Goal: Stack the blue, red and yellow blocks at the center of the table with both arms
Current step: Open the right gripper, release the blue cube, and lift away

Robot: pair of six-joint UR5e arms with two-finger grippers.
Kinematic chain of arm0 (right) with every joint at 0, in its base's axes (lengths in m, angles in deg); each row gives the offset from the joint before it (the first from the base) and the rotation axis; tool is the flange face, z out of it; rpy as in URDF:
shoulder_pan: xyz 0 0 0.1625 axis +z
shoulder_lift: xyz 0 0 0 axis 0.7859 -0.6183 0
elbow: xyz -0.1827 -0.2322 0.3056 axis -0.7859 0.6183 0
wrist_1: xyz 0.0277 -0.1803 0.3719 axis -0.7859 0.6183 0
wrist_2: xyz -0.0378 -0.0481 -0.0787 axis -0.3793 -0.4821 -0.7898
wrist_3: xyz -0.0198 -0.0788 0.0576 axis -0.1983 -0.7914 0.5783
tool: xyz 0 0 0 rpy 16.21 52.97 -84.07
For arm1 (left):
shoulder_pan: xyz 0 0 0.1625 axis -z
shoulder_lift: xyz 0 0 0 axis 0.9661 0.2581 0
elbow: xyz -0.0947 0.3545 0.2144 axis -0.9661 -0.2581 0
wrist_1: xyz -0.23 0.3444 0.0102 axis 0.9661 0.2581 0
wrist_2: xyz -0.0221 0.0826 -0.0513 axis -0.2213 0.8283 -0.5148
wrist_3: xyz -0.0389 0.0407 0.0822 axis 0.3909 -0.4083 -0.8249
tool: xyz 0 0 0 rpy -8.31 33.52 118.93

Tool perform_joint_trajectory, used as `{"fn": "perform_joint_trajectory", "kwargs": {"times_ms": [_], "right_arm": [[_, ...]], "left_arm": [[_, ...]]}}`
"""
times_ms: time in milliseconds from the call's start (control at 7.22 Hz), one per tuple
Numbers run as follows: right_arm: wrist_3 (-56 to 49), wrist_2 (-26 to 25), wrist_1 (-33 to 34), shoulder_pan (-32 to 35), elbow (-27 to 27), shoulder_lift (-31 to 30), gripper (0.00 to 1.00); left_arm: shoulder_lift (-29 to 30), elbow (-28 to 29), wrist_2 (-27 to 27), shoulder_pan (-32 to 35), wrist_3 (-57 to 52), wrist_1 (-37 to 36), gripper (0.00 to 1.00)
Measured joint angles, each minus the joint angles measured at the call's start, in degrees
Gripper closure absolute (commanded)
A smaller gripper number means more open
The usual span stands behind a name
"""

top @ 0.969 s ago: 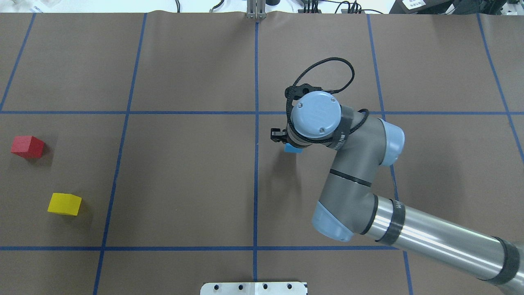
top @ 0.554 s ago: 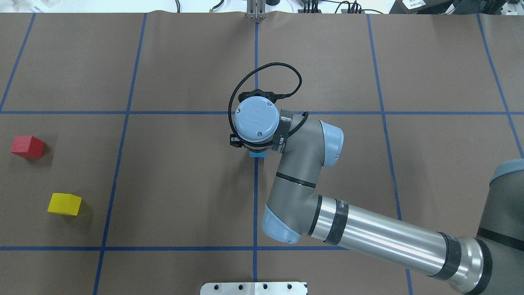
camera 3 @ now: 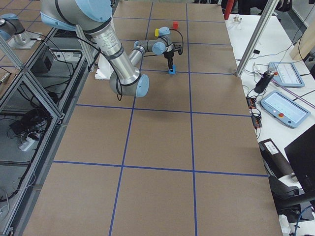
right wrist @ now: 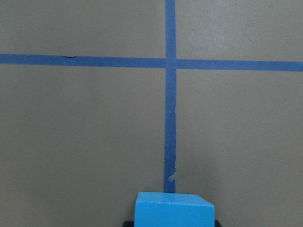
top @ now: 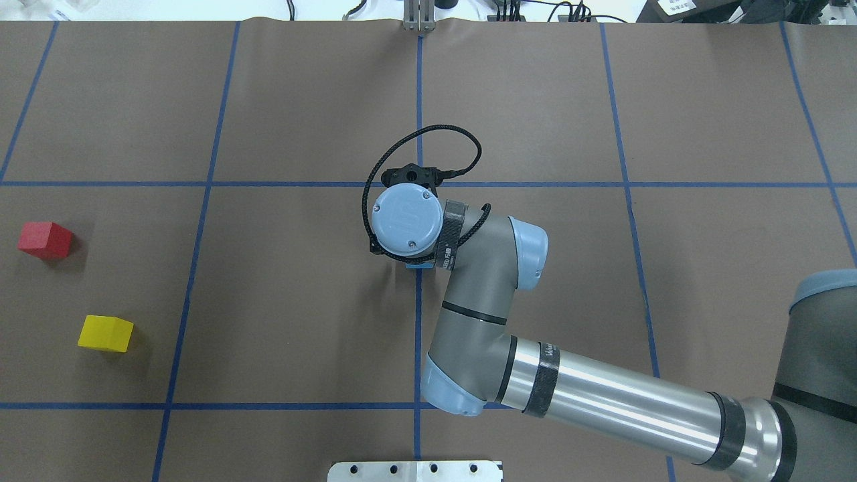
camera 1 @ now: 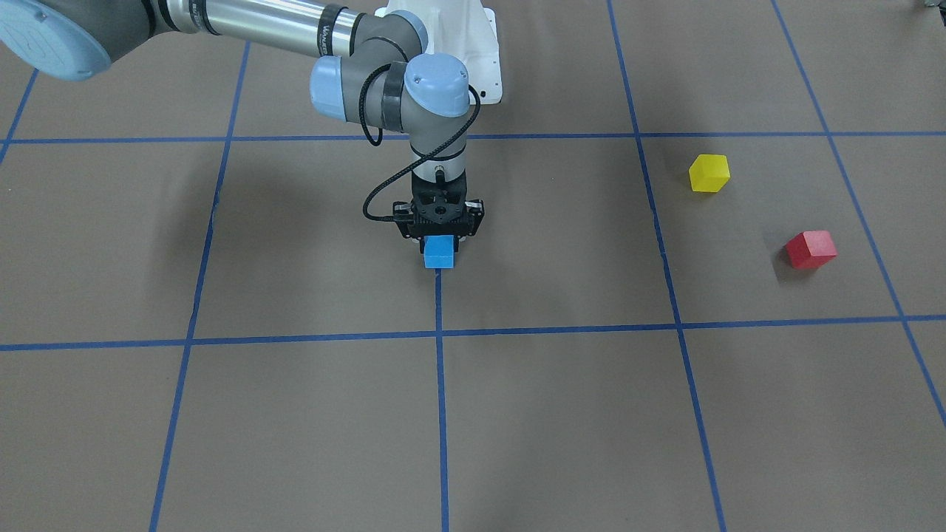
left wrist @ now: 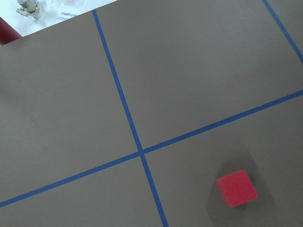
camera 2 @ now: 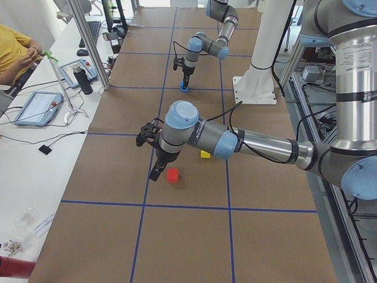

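Note:
My right gripper [camera 1: 439, 245] is opening around the blue block [camera 1: 438, 253], low over the table's centre line, at the end of a blue tape line. I cannot tell whether the block touches the table. It shows as a sliver under the wrist in the overhead view [top: 419, 265] and at the bottom of the right wrist view [right wrist: 174, 210]. The red block [top: 45, 239] and the yellow block [top: 105, 333] sit apart at the table's left. My left gripper [camera 2: 155, 173] shows only in the exterior left view, raised near the red block [camera 2: 172, 174]; I cannot tell whether it is open or shut.
Blue tape lines [top: 418, 100] mark a grid on the brown table cover. The robot's white base plate [top: 415, 470] is at the near edge. An operator [camera 2: 15, 50] and tablets are at a side bench beyond the far edge.
My right arm has swung left from right of centre to the centre line with the blue block in its grip, then come slightly nearer the robot. The red and yellow blocks have not moved.

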Motion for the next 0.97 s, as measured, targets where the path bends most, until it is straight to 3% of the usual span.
{"fn": "perform_joint_trajectory", "kwargs": {"times_ms": [415, 692, 969], "right_arm": [[-1.6, 2.3, 0.0, 3.5, -2.8, 0.1, 0.0], [-8.9, 11.4, 0.4, 13.6, -5.4, -1.9, 0.0], [-23.4, 22.6, 1.3, 26.5, -11.1, -9.5, 0.0]], "left_arm": [[0.0, -0.1, 0.0, 0.0, 0.1, 0.0, 0.0], [-0.1, -0.1, -1.6, -0.3, 0.3, 1.3, 0.0], [-1.8, -0.1, -4.4, -2.3, 5.5, 2.7, 0.0]]}}
